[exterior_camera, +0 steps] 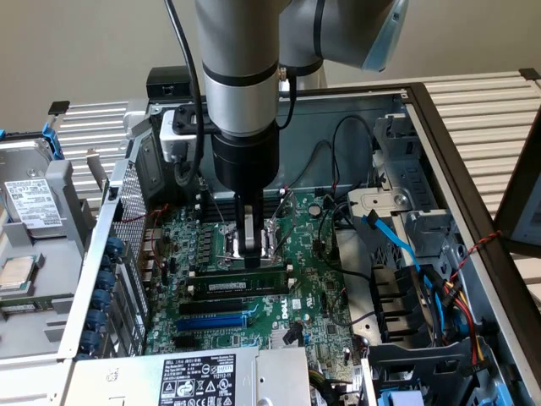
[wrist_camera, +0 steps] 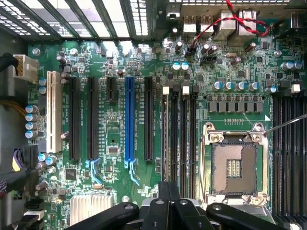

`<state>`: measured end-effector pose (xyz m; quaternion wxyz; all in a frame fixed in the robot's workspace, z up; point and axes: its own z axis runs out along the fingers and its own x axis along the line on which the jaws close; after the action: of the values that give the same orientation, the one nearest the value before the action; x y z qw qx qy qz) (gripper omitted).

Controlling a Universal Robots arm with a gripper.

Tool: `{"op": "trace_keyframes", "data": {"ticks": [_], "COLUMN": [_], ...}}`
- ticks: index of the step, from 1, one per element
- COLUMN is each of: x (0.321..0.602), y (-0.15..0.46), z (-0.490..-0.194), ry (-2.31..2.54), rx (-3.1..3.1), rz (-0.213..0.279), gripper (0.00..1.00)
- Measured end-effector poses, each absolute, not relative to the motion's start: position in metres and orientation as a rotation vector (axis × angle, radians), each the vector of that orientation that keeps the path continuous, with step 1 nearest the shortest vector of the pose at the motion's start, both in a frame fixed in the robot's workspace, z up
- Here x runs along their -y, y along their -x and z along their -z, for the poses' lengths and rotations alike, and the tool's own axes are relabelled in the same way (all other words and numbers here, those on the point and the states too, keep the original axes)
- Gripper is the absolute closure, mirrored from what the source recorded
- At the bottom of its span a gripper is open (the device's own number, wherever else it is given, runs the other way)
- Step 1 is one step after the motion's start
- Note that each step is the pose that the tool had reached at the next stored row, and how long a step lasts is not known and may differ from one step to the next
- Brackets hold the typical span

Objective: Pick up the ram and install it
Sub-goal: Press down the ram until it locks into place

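Observation:
The ram (exterior_camera: 241,283) is a long green stick with a white label. It stands on edge in a memory slot on the motherboard (exterior_camera: 279,321), just in front of the CPU socket (exterior_camera: 232,241). My gripper (exterior_camera: 252,252) hangs straight down over the middle of the ram, its tips just above the stick's top edge. The fingers look pressed together with nothing between them. In the wrist view my gripper (wrist_camera: 169,191) points at the near end of the row of memory slots (wrist_camera: 184,139). There I cannot tell the ram apart from the slots.
The board lies in an open computer case (exterior_camera: 439,144). Black slots and a blue slot (exterior_camera: 211,321) sit in front of the ram. Loose cables (exterior_camera: 423,279) and a drive cage crowd the exterior view's right. A hard drive (exterior_camera: 30,203) lies outside the case on the left.

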<state>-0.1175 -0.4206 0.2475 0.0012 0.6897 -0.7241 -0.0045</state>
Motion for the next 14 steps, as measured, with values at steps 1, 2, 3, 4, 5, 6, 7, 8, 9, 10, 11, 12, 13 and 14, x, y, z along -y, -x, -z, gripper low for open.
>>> {"op": "trace_keyframes", "data": {"ticks": [1,2,3,4,5,6,7,8,9,10,11,12,13,14], "x": [0.421,0.421,0.421,0.421,0.421,0.421,0.421,0.421,0.421,0.420,0.421,0.421,0.421,0.421], "y": [0.114,0.111,0.108,0.107,0.107,0.107,0.107,0.107,0.107,0.107,0.107,0.107,0.106,0.106], "z": [-0.247,-0.245,-0.244,-0.243,-0.243,-0.242,-0.241,-0.240,-0.239,-0.237,-0.236,-0.235,-0.234,-0.234], "ry": [-2.163,-2.162,-2.161,-2.160,-2.160,-2.159,-2.160,-2.159,-2.159,-2.159,-2.159,-2.159,-2.159,-2.159], "rx": [2.271,2.270,2.268,2.267,2.267,2.268,2.267,2.268,2.267,2.268,2.268,2.268,2.268,2.268], "rz": [0.018,0.021,0.023,0.025,0.025,0.025,0.025,0.025,0.025,0.025,0.025,0.025,0.025,0.025], "gripper": [0.90,0.90,0.90,0.90,0.90,0.90,0.90,0.90,0.90,0.90,0.90,0.90,0.90,0.90]}}
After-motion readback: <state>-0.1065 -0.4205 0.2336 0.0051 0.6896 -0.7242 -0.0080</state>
